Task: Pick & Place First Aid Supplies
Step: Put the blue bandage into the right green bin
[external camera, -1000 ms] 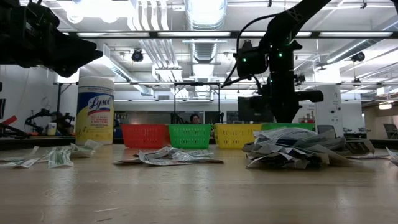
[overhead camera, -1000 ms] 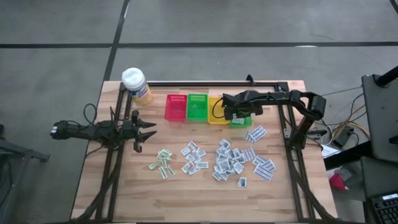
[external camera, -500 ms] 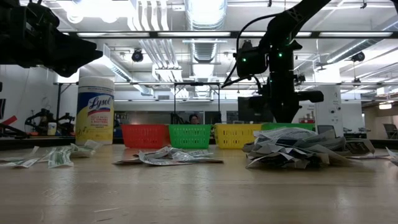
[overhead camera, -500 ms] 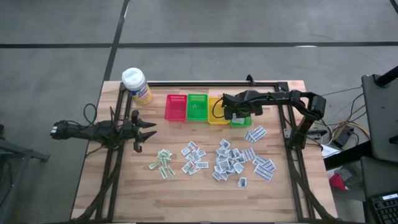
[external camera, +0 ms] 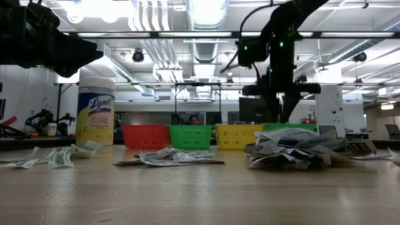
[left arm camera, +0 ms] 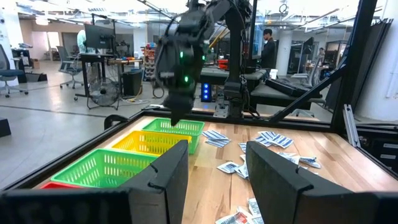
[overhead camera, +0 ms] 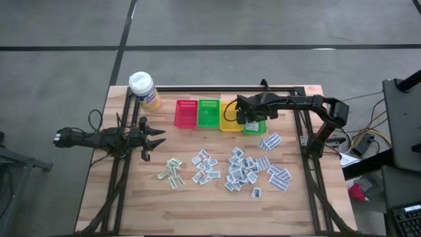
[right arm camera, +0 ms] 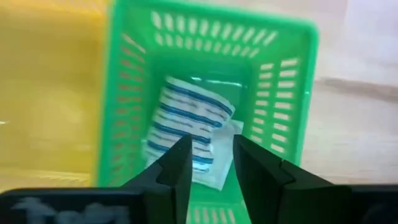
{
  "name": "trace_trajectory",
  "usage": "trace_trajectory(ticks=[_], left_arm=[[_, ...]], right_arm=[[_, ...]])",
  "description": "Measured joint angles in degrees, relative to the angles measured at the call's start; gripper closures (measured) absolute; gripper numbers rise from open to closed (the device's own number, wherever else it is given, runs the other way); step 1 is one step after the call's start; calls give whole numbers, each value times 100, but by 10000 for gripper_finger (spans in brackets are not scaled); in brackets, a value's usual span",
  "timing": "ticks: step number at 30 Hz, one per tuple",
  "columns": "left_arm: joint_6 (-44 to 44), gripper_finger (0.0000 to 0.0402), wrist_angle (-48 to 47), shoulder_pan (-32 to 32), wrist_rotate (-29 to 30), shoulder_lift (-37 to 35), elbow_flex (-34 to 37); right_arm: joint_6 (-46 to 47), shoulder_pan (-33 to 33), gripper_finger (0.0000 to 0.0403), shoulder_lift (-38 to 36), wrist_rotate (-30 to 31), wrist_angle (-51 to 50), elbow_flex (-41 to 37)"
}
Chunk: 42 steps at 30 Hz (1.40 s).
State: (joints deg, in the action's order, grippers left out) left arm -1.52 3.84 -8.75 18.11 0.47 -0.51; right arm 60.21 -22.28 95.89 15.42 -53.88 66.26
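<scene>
Near edge of the desk (overhead camera: 197, 210): bare wood. Middle of the desk: the first aid packets (overhead camera: 247, 172), small flat white paper packets with blue or green print, scattered in loose clusters, the densest toward the right side and a small green-printed group (overhead camera: 172, 172) to the left. In the low view the right heap (external camera: 294, 153) hides the lower part of the far-right basket.

Left edge: the left gripper (overhead camera: 158, 138) hovers above the desk, well apart from the packets, fingers (left arm camera: 168, 180) spread with nothing between them.

Far edge: a row of four baskets standing side by side, red basket (overhead camera: 185, 113), green basket (overhead camera: 209, 113), yellow basket (overhead camera: 229, 118) and a second green basket (overhead camera: 255, 128) largely covered from above by the right arm. A yellow Lysol wipes canister (overhead camera: 144, 90) with a white cap stands at the far left corner.

The right gripper (right arm camera: 210, 163) hangs over the second green basket, fingers (right arm camera: 177, 165) parted and gripping nothing. The right wrist view best shows the basket's inside: a blue-striped packet (right arm camera: 189, 124) lies on its floor atop another white packet, below the fingertips and apart from them.

Beyond the desk, a person (left arm camera: 268, 50) stands in the room.
</scene>
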Motion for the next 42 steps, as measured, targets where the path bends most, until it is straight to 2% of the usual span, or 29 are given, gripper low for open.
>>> trace_trajectory(ticks=[3, 8, 15, 27, 35, 42], left_arm=[[0, 243, 1, 1, 1, 0, 0], [2, 243, 4, 1, 0, 0, -1], [2, 243, 2, 1, 0, 0, -1], [2, 243, 1, 0, 1, 0, -2], [2, 243, 2, 1, 2, -2, -1], [2, 243, 2, 2, 2, -1, -1]], right_arm=[[-70, 25, 271, -242, -25, -244, 208], [139, 146, 261, -680, -282, -1255, 467], [1344, 594, 254, -1301, -564, -2227, 320], [3339, 1484, 254, -2239, -955, -2174, -815], [2937, 2365, 259, -2369, -951, -1032, -1512], [2730, 2515, 264, -1970, -946, -661, -1770]])
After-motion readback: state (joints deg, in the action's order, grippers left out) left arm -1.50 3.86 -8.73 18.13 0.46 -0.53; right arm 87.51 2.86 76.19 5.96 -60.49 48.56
